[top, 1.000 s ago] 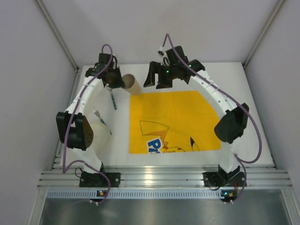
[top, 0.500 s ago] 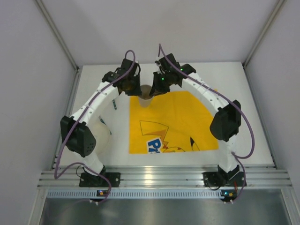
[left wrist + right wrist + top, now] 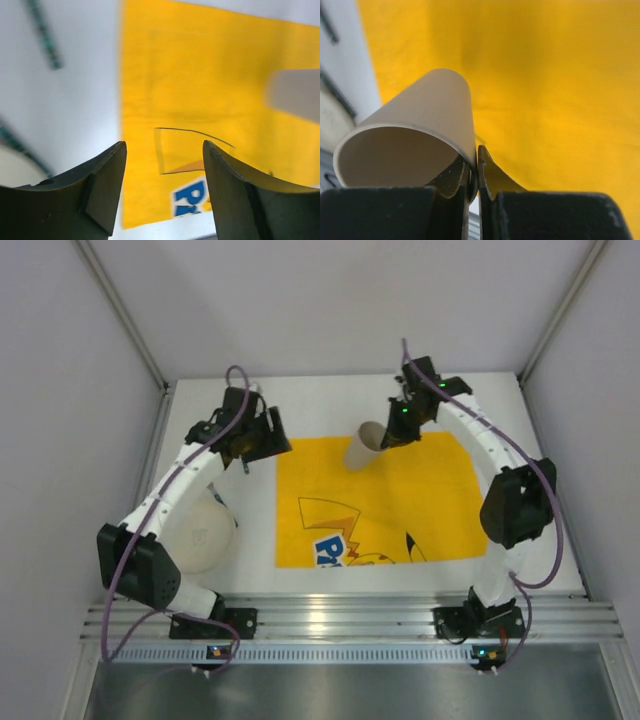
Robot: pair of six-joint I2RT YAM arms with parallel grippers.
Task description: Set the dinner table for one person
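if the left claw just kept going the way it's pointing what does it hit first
Most likely the yellow cartoon-printed mat: the open left claw frames it near its left edge, nothing in between. The paper cup sits off to the right of that line. Height above the mat is unclear.

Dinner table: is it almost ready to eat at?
Not yet. Done: the yellow mat lies on the table. In hand: the right hand pinches the rim of the paper cup, holding it tilted over the mat. Still to do: the white plate and the cutlery sit beside the mat, not on it; the left hand is open and empty.
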